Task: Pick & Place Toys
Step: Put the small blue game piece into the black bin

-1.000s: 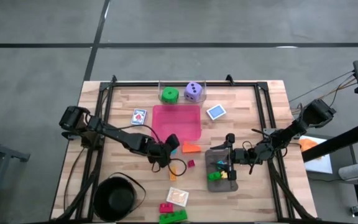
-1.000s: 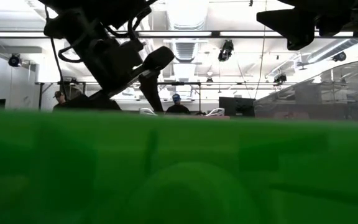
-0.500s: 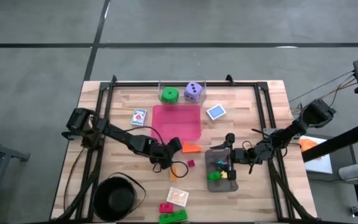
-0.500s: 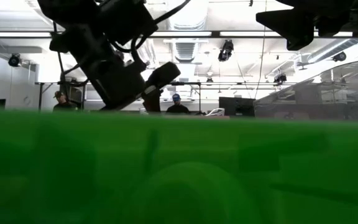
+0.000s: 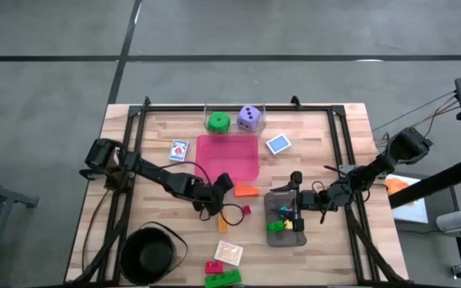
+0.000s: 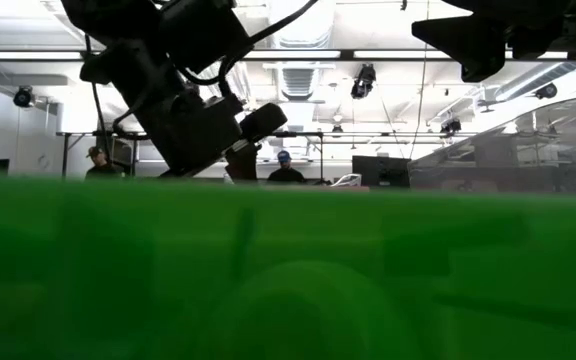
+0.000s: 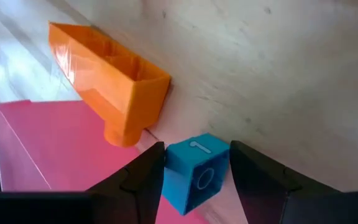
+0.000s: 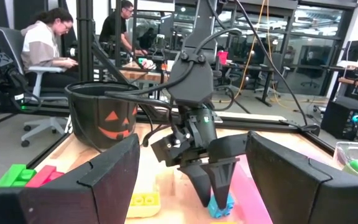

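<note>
Wooden table (image 5: 326,144): left end effector (image 7: 194,171) part open around small blue plastic brick (image 7: 194,173), hidden overhead; right end effector (image 5: 298,210) open over grey tray (image 5: 277,197).

pale grained wood table (image 5: 326,136), glossy plastic blue brick (image 7: 194,171), glossy orange brick (image 7: 107,81), smooth pink tray (image 5: 226,156)

A light wooden bench (image 5: 166,240) with a black metal frame (image 5: 125,160) stands on a grey floor (image 5: 46,96) crossed by dark seam lines. Beyond it lies a large workshop: long ceiling lights (image 6: 388,55), what may be a camera hung from the ceiling (image 6: 364,78), desks with monitors (image 8: 353,53), and black posts (image 8: 84,37). A person sits on an office chair (image 8: 30,71) at a desk; others stand farther back.
</note>
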Robot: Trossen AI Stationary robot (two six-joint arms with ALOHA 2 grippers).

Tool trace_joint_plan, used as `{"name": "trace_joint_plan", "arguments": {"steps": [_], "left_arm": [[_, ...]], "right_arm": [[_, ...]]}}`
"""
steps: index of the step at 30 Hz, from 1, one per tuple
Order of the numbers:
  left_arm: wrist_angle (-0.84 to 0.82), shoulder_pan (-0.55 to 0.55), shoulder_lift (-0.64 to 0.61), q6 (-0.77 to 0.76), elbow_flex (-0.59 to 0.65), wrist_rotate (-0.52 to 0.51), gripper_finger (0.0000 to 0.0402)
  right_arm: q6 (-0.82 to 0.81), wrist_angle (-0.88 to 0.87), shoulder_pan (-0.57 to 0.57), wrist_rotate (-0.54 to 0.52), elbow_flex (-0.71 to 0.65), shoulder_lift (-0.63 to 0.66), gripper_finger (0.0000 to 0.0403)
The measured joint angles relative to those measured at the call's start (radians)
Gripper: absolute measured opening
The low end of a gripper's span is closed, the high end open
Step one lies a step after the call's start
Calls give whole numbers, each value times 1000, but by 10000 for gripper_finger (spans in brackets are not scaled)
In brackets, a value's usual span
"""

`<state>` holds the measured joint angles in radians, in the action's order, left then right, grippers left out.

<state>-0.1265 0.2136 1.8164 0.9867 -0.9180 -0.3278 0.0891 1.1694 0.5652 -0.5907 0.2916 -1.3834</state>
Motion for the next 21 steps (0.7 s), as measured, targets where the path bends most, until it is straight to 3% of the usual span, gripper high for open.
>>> {"name": "trace_joint_plan", "arguments": {"steps": [10,17,21], "left_arm": [[3,49,-9,-6,0,-125,181],[-16,53,-18,-49,0,-123,181],[-56,30,-18,-60,0,-44,181]], "right_arm": [[0,-1,0,0,0,0,291],[0,-4,0,0,0,0,291],[-5,-3,0,0,0,0,291]]}}
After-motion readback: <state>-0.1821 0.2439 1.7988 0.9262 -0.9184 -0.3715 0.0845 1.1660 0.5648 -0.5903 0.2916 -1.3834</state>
